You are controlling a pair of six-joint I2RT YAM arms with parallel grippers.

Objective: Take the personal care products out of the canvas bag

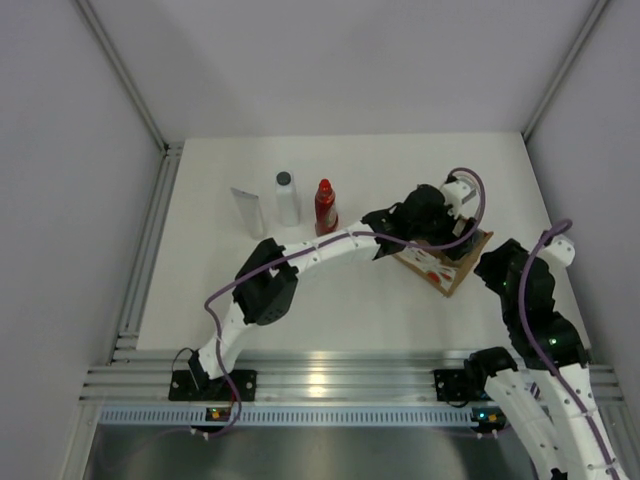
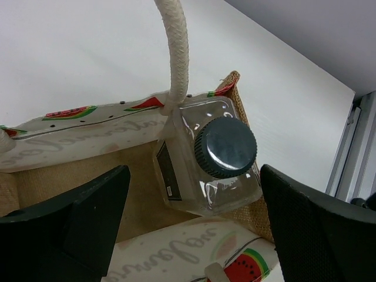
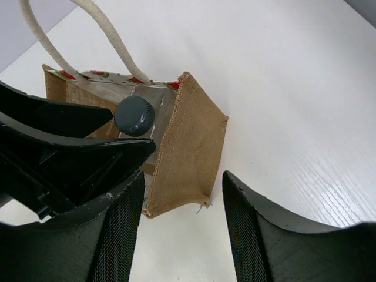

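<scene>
Last one: clear bottle (image 2: 211, 176) w/ grey cap up, in canvas bag (image 3: 189, 138) at 3 o'clock on table (image 1: 350, 300). L gripper (image 2: 197, 211) hangs spread astride it, R gripper (image 3: 182, 229) spread by bag's end; next I'd lower, clamp under cap, lift

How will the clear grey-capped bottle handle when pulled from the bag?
The clear bottle looks rigid with glossy walls, so probably slippery; gripping the ribbed cap may hold better. It sits in a corner of the canvas bag beside the rope handle, so lifting may snag or drag the bag along.
</scene>
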